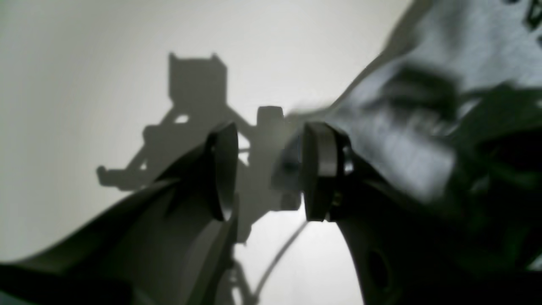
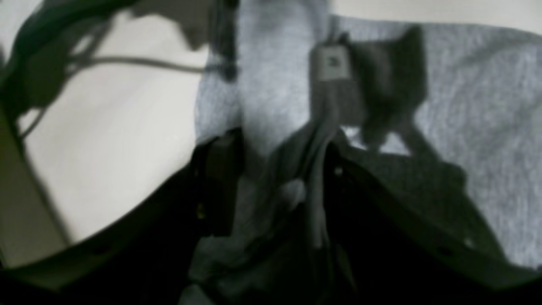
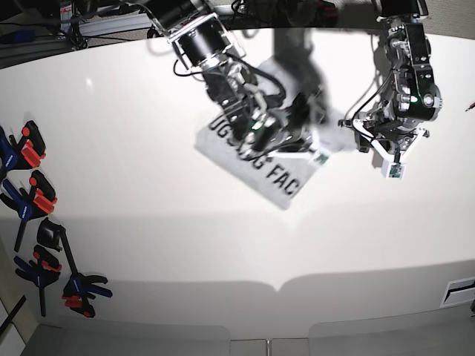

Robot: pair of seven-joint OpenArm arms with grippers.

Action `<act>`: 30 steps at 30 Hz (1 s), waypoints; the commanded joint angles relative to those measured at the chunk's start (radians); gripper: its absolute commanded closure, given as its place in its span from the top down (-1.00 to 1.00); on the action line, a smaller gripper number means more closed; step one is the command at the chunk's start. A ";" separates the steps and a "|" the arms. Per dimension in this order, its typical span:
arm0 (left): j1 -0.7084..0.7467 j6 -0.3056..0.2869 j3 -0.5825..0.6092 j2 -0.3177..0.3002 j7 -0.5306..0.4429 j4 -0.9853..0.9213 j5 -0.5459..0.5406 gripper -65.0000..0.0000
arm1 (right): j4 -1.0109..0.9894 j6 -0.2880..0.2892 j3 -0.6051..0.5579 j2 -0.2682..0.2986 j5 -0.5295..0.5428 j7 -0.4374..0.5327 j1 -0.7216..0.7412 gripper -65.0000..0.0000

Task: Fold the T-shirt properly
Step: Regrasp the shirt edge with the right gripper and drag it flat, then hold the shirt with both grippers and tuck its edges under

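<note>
The grey T-shirt [image 3: 276, 182] lies partly bunched up at the table's middle, with its black lettering facing up. My right gripper [image 3: 278, 137] is on the shirt's far edge. In the right wrist view the right gripper [image 2: 275, 182] is shut on a thick bunch of the T-shirt [image 2: 487, 127], near a small neck label [image 2: 332, 63]. My left gripper [image 3: 358, 135] is just right of the shirt. In the left wrist view the left gripper [image 1: 269, 169] is open and empty over bare table, with the T-shirt [image 1: 465, 46] beside its right finger.
Several blue, red and black clamps [image 3: 30, 200] lie along the table's left edge. Cables and equipment [image 3: 89, 18] crowd the far edge. A white fitting [image 3: 460, 291] sits at the right edge. The white table [image 3: 223, 252] stretches toward the front.
</note>
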 commanded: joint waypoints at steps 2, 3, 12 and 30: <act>-0.009 0.000 -0.001 -0.008 -0.023 0.020 -0.008 -0.29 | 0.040 0.008 -0.030 -0.013 0.010 0.024 0.023 -0.23; -0.009 0.000 -0.001 -0.008 -0.023 0.020 -0.008 -0.29 | 0.047 0.008 -0.040 -0.013 0.010 0.026 0.023 -0.23; -0.012 -0.060 -0.001 -0.010 -0.095 0.020 0.163 -0.29 | 0.054 0.155 -0.045 -0.013 0.231 -0.150 0.022 -0.23; -0.050 0.042 -0.001 -0.205 -0.125 0.021 0.175 -0.29 | 0.054 0.155 0.233 -0.013 0.208 0.004 0.109 -0.23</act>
